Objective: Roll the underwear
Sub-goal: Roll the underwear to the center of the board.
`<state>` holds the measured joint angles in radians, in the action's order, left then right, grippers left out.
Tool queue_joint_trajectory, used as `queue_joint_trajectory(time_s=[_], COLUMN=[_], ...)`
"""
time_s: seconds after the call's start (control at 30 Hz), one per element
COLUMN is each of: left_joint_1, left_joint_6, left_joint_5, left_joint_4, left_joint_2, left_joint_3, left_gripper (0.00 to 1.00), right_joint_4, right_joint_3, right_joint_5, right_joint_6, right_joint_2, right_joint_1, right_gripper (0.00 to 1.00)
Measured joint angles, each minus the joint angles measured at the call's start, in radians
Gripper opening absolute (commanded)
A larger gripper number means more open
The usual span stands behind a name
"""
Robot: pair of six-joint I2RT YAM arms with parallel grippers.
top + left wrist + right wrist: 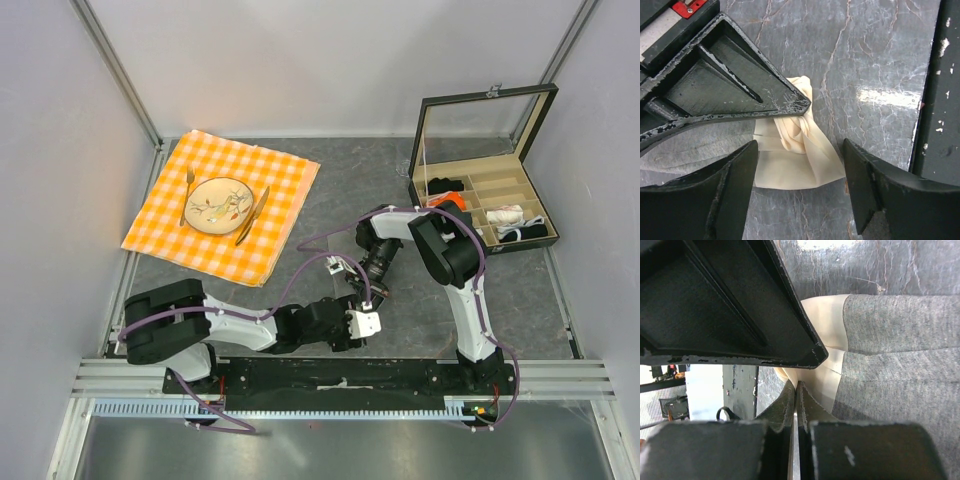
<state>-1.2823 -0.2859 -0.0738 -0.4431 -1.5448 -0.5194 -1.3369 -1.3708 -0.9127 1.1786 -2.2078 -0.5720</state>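
Observation:
The underwear is grey cloth (900, 360) with a cream-white strip (800, 160) along one edge, lying on the dark marbled table. My right gripper (798, 386) is shut, its tips pinching the bunched cream strip. In the left wrist view those fingers appear as a black wedge (730, 85) over the cloth. My left gripper (799, 150) is open, one finger on each side of the strip's flat end, not touching it. In the top view both grippers, the right (372, 292) and the left (366, 322), meet near the front centre, and the underwear is hidden beneath them.
An orange-and-white checked cloth (270, 175) with a plate (220, 204), fork and knife lies at the back left. An open compartment box (500, 195) holding small garments stands at the back right. A black rail (940, 100) runs along the table's near edge, close to the cloth.

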Motion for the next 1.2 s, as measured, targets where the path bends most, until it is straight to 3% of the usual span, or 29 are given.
queue_joint_trajectory(time_s=[0.03, 0.07, 0.1, 0.23, 0.37, 0.53, 0.73, 1.03, 1.2], left_joint_1=[0.0, 0.0, 0.0, 0.0, 0.006, 0.061, 0.208, 0.347, 0.444], left_joint_6=[0.0, 0.0, 0.0, 0.002, 0.018, 0.087, 0.218, 0.374, 0.487], left_joint_5=[-0.007, -0.013, -0.019, -0.032, -0.03, 0.034, 0.234, 0.483, 0.633], left_joint_4=[-0.004, -0.007, -0.012, -0.011, 0.001, 0.032, 0.068, 0.102, 0.143], left_joint_2=[-0.003, -0.006, -0.011, -0.039, -0.063, -0.062, -0.045, -0.056, -0.122], left_joint_3=[0.0, 0.0, 0.0, -0.016, -0.04, -0.06, -0.062, -0.064, -0.117], left_gripper=[0.67, 0.48, 0.42, 0.29, 0.02, 0.02, 0.02, 0.02, 0.02], right_joint_4=[0.0, 0.0, 0.0, 0.0, 0.0, 0.0, 0.002, 0.005, 0.108], right_joint_3=[0.0, 0.0, 0.0, 0.0, 0.0, 0.0, 0.0, 0.013, 0.097], right_joint_5=[0.0, 0.0, 0.0, 0.0, 0.0, -0.001, -0.013, -0.006, 0.031], right_joint_6=[0.0, 0.0, 0.0, 0.0, 0.0, 0.006, 0.019, 0.012, -0.036], right_joint_2=[0.0, 0.0, 0.0, 0.0, 0.0, 0.0, 0.036, 0.218, 0.432], right_joint_1=[0.0, 0.0, 0.0, 0.0, 0.001, 0.005, 0.043, 0.178, 0.188], right_gripper=[0.04, 0.04, 0.04, 0.05, 0.09, 0.25, 0.37, 0.35, 0.34])
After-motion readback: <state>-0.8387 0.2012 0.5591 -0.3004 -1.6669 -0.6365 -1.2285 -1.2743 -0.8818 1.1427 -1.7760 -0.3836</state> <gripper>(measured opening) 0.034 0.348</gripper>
